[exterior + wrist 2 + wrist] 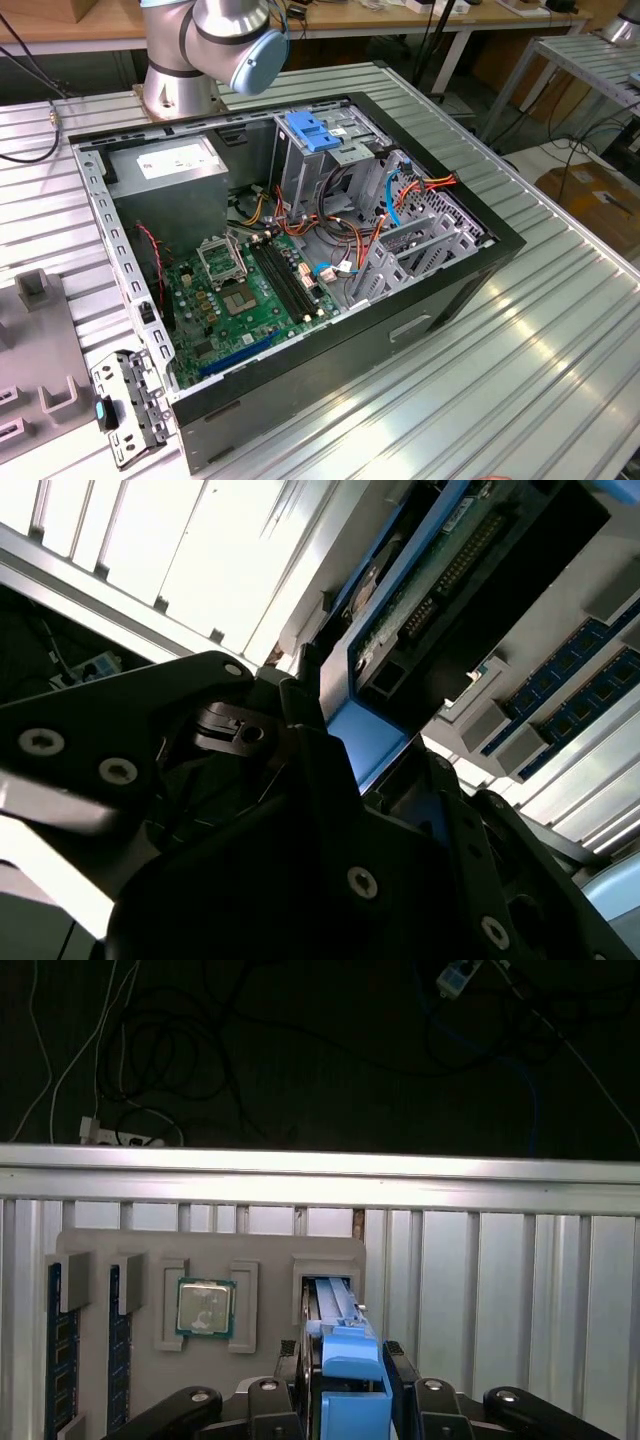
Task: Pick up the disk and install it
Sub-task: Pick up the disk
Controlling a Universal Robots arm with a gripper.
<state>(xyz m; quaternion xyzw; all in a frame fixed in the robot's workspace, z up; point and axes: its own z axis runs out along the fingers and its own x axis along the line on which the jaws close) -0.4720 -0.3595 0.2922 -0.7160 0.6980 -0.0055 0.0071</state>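
Ribbed aluminium bench (pixel 500 1290) underlies everything. Beyond its far edge the first wrist view gives dark floor and loose cables.

Your landmark is the pale grey moulded fixture tray (pixel 270 1245), lying flat on the bench.

- In the tray's pockets sit a square silver processor chip (pixel 205 1308) and upright blue memory sticks (pixel 62 1330). The sticks are on the far side of the chip from the disk slot.
- The disk (pixel 338 1305), a flat dark metal hard drive with blue plastic side rails, stands on edge at the tray's end slot, just beside the chip pocket. In the second wrist view its green circuit-board face (pixel 440 570) is turned to the camera.
- Your black two-finger gripper (pixel 348 1370) is right over that slot. The jaws are closed onto the disk's blue rail, one finger against each flat side, with no gap showing in either wrist view (pixel 365 735).
- You cannot tell from these views whether the disk's lower edge has cleared the slot.
- In the exterior view an open black tower computer case (pixel 480 270) lies beside the tray, on the exterior view's right of it. Inside it are a green motherboard (pixel 250 290) and a bare metal drive cage (pixel 290 175).

Progress, as a judgement: the grasp is made and the pick is at its very start. The disk is at the tray, well apart from the cage, so the whole install is not yet done.
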